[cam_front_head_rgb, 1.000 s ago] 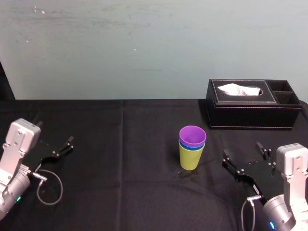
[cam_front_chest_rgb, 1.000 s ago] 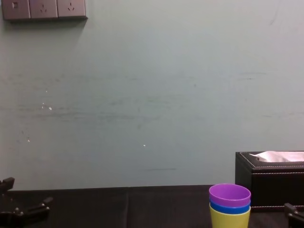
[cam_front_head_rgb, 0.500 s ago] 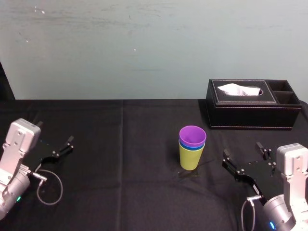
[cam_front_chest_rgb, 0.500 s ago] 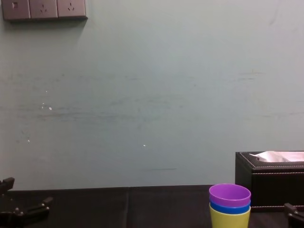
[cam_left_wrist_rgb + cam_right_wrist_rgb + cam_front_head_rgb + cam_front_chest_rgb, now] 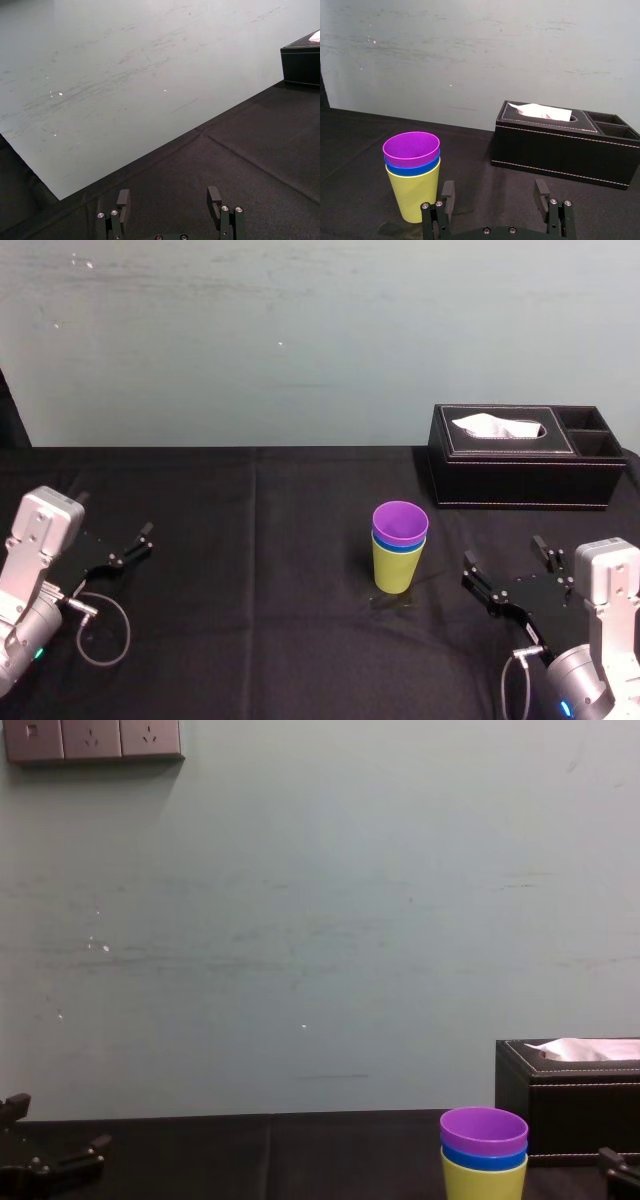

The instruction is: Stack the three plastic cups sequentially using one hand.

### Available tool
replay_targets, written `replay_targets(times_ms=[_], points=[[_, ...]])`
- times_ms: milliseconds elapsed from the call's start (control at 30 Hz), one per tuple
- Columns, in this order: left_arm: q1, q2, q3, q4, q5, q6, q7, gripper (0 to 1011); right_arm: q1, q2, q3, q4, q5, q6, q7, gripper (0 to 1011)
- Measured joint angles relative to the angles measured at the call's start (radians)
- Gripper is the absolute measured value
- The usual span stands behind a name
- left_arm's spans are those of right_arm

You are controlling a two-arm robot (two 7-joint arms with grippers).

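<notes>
Purple-topped cup stack has not moved.

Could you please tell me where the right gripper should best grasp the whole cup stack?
Probably the bare wall of the yellow-green cup, approached level from the side of the right gripper: it stands upright, carries the blue cup and purple cup nested inside; only their rims show.
</notes>
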Motion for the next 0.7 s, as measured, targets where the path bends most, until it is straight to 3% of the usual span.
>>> replay_targets(times_ms=[700], points=[[0.0,0.0,0.0,0.0,0.0,0.0,0.0,1000,0.0,0.0,0.0,0.0,0.0,0.0,0.0,1003]])
